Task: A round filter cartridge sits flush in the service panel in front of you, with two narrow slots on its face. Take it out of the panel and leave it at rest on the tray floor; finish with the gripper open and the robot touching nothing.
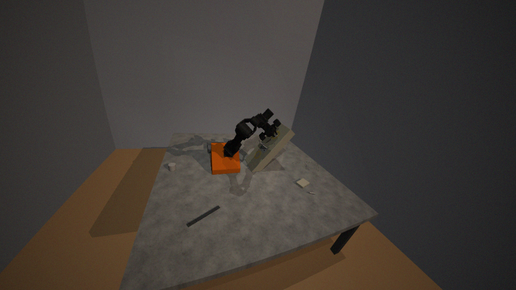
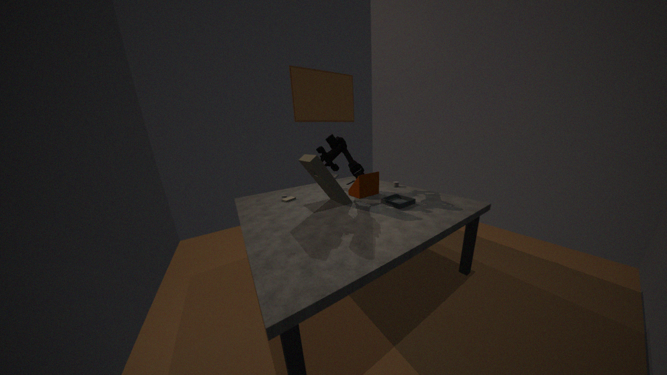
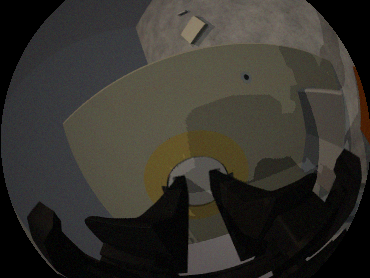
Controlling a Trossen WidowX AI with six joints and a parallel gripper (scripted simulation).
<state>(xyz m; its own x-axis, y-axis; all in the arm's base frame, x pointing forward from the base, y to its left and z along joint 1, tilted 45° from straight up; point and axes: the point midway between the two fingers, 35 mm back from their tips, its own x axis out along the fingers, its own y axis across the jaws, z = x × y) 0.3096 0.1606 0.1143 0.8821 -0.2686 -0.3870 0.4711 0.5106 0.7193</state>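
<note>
The tilted beige service panel (image 1: pixel 269 151) (image 2: pixel 323 181) (image 3: pixel 127 114) stands on the table beside the arm's orange base (image 1: pixel 224 162) (image 2: pixel 366 184). In the wrist view a yellow ring (image 3: pixel 157 168) on the panel surrounds the round grey filter cartridge (image 3: pixel 193 166), which sits in the panel. My gripper (image 3: pixel 196 175) (image 1: pixel 266 136) (image 2: pixel 325 160) is pressed against the panel face, its two black fingers set into the cartridge's face and shut on it. The dark square tray (image 2: pixel 397 201) lies on the table on the other side of the orange base.
A small white cup (image 1: pixel 171 166) (image 2: pixel 395 183), a dark flat bar (image 1: pixel 203 215), a beige pad (image 1: pixel 302 182) (image 2: pixel 288 198) (image 3: pixel 193 30) and a small pin (image 1: pixel 310 193) lie on the grey table. A brown board (image 2: pixel 321 94) hangs on the wall.
</note>
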